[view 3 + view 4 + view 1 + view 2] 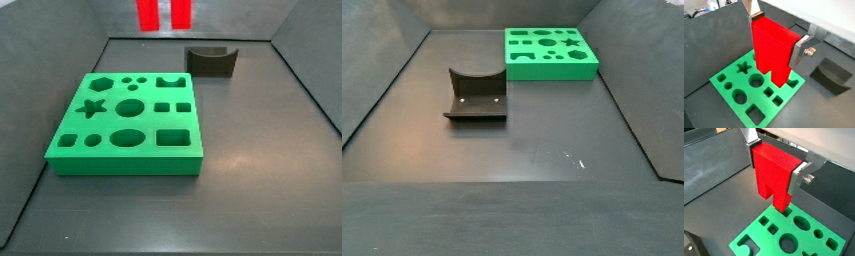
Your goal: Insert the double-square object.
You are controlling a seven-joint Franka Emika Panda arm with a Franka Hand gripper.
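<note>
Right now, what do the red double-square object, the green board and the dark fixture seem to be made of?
The double-square object, held in the gripper, looks like matte moulded plastic: uniform red with sharp edges. The green board looks like plastic or dense foam, flat colour with clean cut-outs. The fixture looks like dark plastic or painted metal, with a faint sheen; which one is unclear.

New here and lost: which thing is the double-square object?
Start at the green board on the dark floor. Above it hangs the claw, shut on the double-square object. It is the only bright red piece, ending in two square prongs.
</note>
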